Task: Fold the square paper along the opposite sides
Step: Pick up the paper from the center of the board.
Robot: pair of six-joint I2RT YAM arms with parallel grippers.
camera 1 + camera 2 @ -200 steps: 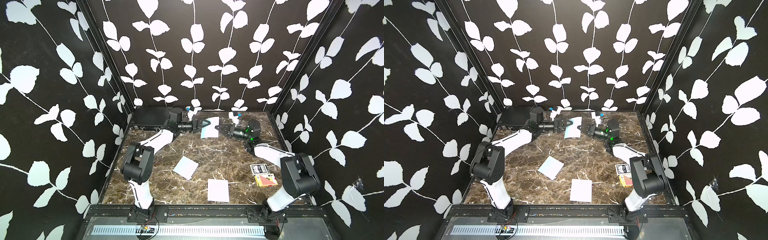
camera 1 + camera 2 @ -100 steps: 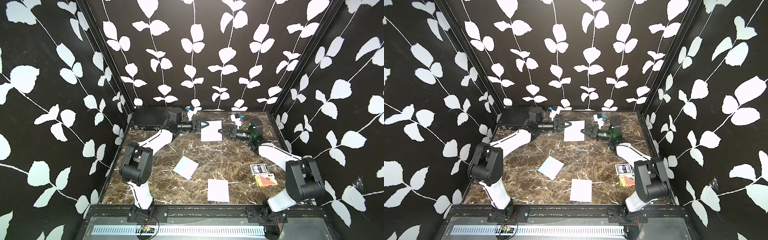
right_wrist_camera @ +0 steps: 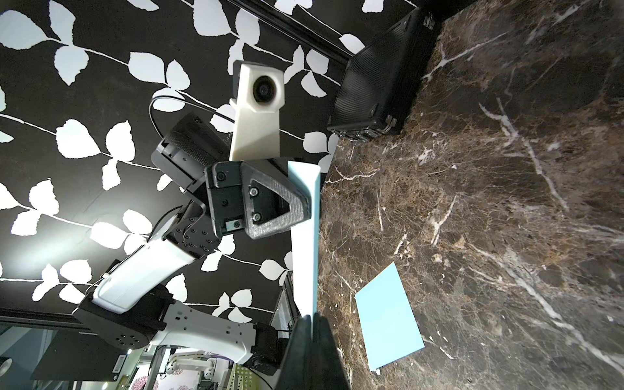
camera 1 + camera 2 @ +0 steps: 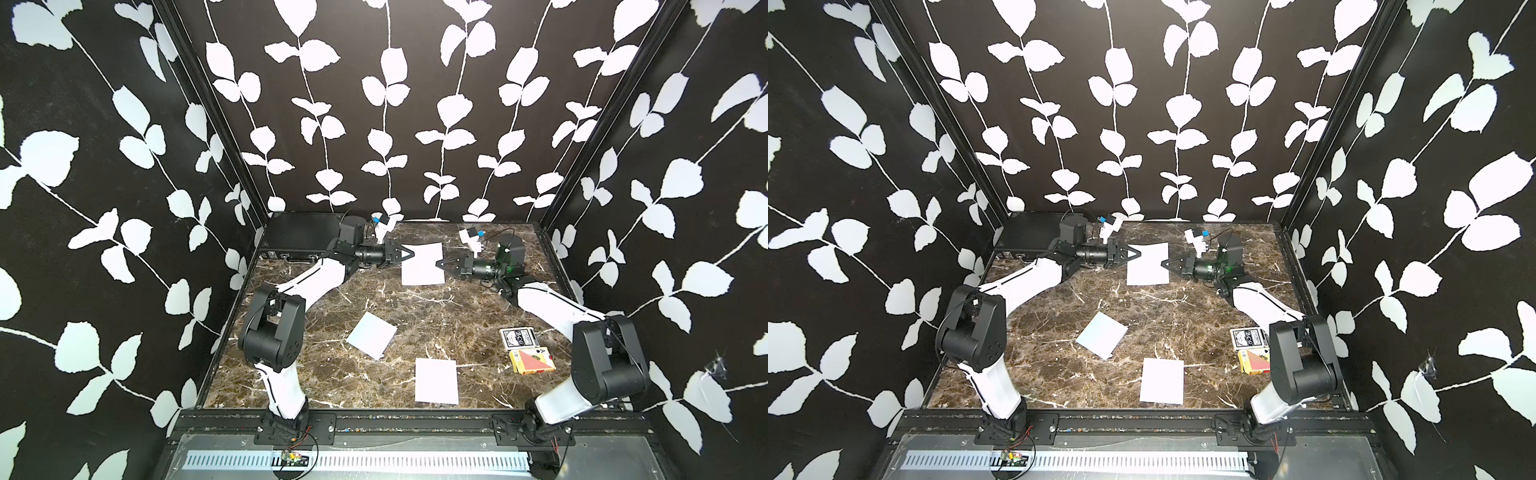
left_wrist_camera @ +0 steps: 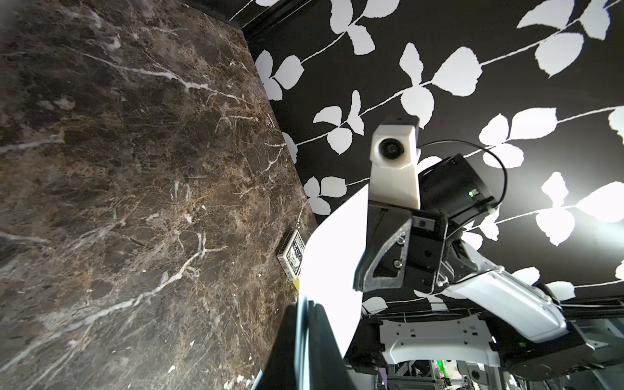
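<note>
We counted three paper sheets (image 4: 422,268) (image 4: 372,335) (image 4: 436,380), two packs of playing cards (image 4: 518,338) (image 4: 532,360), one black case (image 4: 303,237) and two white-and-black robot arms (image 4: 316,279) (image 4: 548,307).

Walls (image 4: 386,104): black, white leaf-and-vine print.
Desk (image 4: 436,316): brown marble, white veining.
Square paper (image 4: 422,264): white.
Loose sheet (image 4: 372,334): light blue.
Second loose sheet (image 4: 436,381): white.
Case (image 4: 303,237): black.
Card box (image 4: 518,337): black-and-white.
Second card box (image 4: 533,360): red and yellow.
Left arm (image 4: 316,278), right arm (image 4: 548,305): white shells, black joints.

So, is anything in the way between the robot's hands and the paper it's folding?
No, nothing visible. The left hand and the right hand each pinch an opposite edge of the square paper, holding it up in the air.
</note>
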